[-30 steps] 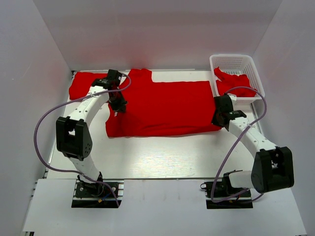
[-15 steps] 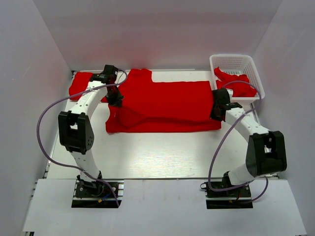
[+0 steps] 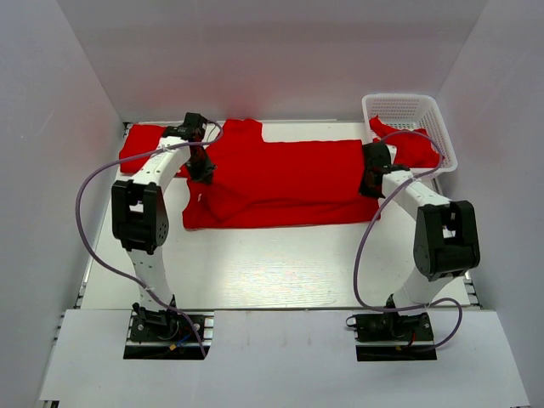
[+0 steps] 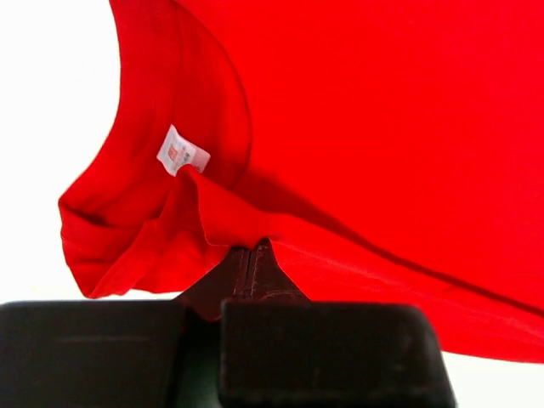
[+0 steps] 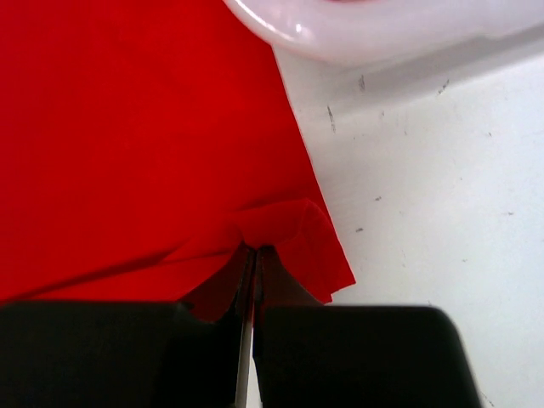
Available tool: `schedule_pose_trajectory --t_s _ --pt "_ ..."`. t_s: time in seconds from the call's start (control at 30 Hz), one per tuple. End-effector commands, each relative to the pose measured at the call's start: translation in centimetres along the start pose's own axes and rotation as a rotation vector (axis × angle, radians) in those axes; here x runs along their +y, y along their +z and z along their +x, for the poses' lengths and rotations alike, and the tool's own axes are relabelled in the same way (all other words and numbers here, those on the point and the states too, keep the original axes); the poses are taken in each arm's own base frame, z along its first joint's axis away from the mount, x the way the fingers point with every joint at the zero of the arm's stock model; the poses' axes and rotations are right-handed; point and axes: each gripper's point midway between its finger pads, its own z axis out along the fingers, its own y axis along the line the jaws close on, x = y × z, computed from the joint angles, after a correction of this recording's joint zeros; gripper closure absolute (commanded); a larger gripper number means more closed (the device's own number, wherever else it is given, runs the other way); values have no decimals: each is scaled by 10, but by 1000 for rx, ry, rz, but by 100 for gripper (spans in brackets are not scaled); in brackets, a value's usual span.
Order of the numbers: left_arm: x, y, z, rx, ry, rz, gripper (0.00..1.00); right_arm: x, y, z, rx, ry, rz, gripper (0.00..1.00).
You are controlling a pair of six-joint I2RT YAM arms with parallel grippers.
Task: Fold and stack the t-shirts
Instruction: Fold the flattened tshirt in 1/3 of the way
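A red t-shirt (image 3: 289,174) lies spread sideways across the far half of the table, neck to the left and hem to the right. My left gripper (image 3: 204,172) is shut on cloth near the neck, and the white neck label (image 4: 181,151) shows just above its tips (image 4: 251,251). My right gripper (image 3: 369,185) is shut on the hem corner (image 5: 293,225) at the shirt's right end (image 5: 127,127). Both hold the near edge lifted over the shirt's body. Another red t-shirt (image 3: 140,144) lies at the far left. One more (image 3: 416,146) lies in the basket.
The white lattice basket (image 3: 442,127) stands at the far right corner, and its rim (image 5: 382,34) is close above my right gripper. White walls enclose the table on three sides. Bare white tabletop (image 3: 272,272) stretches between the shirt and the arm bases.
Both grippers have moved toward the far side, carrying the shirt's near edge with them. The near edge now lies doubled over the body, and the shirt looks narrower from front to back.
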Motion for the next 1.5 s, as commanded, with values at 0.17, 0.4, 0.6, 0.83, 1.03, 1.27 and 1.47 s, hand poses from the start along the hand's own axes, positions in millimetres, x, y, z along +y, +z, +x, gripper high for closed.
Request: schedule_pose_trajectory --t_s 0.17,0.4,0.6,0.83,1.03,1.27,1.47 --pt "1 13 -32 -77 -18 -21 100 5 15 -42 -94 29 23 91" --pt "-20 10 -53 -111 6 63 19 45 10 -62 -117 19 -179 32" --pt "-27 -12 -61 -145 51 111 9 68 -12 -56 -131 -44 -353 11" --pt "-15 -25 -13 -89 198 147 5 89 -35 -14 -54 -120 -560 11" --pt "0 -14 38 -23 248 206 4 81 -32 18 -2 -106 -557 11" --pt "-4 0 66 39 295 212 13 77 -23 43 64 -104 -554 9" --pt "2 8 66 22 272 184 20 74 -18 48 81 -109 -536 9"
